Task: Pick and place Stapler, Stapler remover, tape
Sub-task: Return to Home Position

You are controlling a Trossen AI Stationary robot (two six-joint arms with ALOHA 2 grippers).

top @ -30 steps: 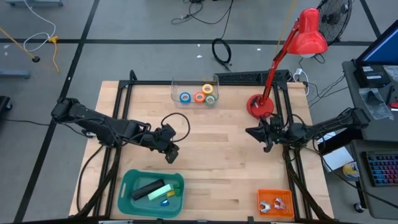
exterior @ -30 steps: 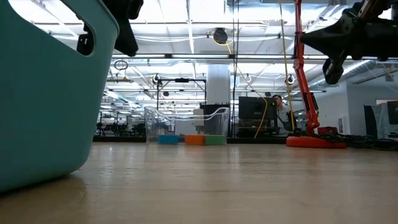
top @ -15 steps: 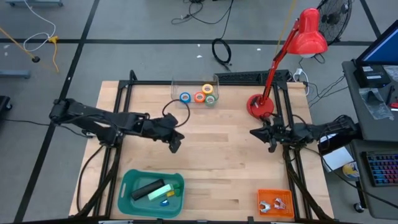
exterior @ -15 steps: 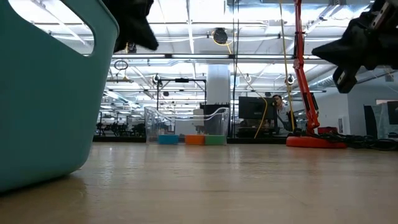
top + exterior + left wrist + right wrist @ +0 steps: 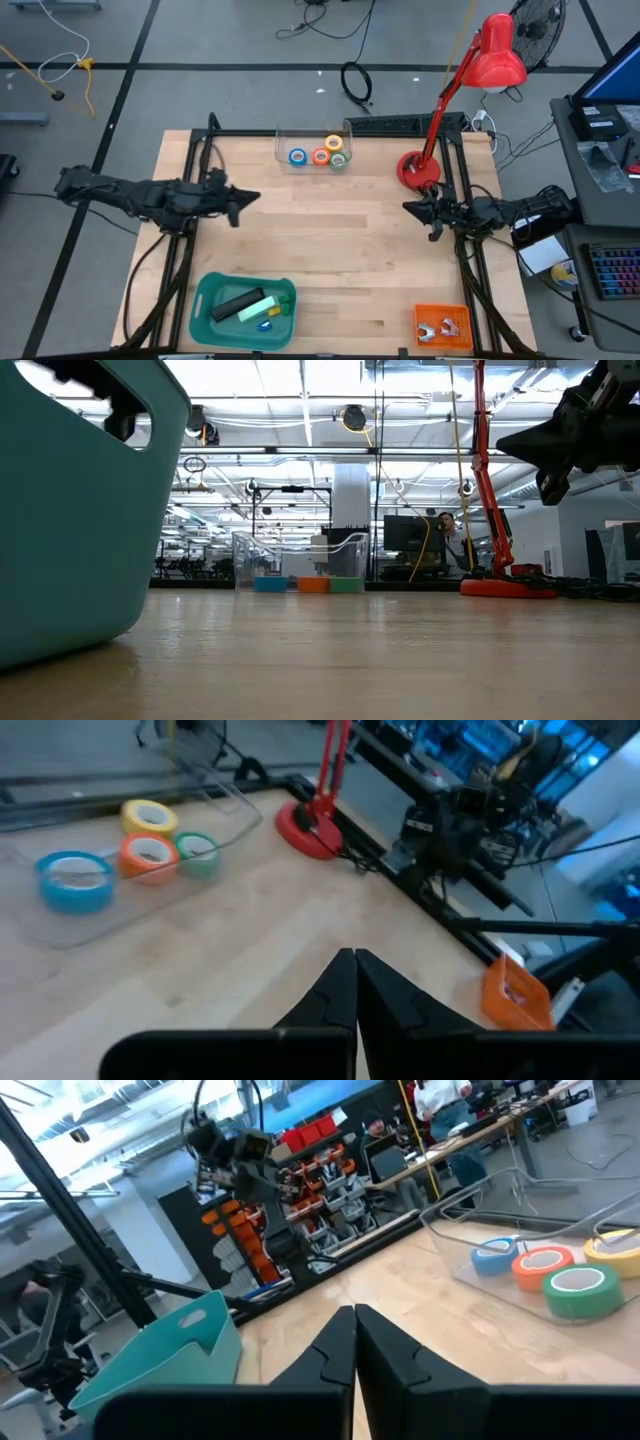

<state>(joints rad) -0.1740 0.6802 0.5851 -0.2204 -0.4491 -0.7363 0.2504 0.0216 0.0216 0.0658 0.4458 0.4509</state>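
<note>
Several tape rolls, blue (image 5: 298, 156), orange (image 5: 321, 156), yellow (image 5: 333, 142) and green (image 5: 339, 159), lie flat in a clear bin (image 5: 285, 135) at the table's far edge. A black stapler (image 5: 237, 302) lies in the teal bin (image 5: 205, 320) at the near left, next to a green piece. Two silvery staple removers (image 5: 441, 329) lie in the orange tray (image 5: 442, 311) at the near right. My left gripper (image 5: 245, 198) is shut and holds nothing, over the table's left part. My right gripper (image 5: 408, 209) is shut and holds nothing, by the right edge.
A red desk lamp stands with its base (image 5: 418, 170) at the far right, just beyond my right gripper. Black frame rails (image 5: 196, 150) run along the left and right sides of the table. Bare wood (image 5: 330, 240) lies between the two grippers.
My left gripper has drawn back from the table's middle, just beyond the teal bin, toward the left edge and a little toward the far edge. It has tipped up from slanting down to nearly level. My right arm has folded lower, its gripper shifting slightly toward the right edge.
</note>
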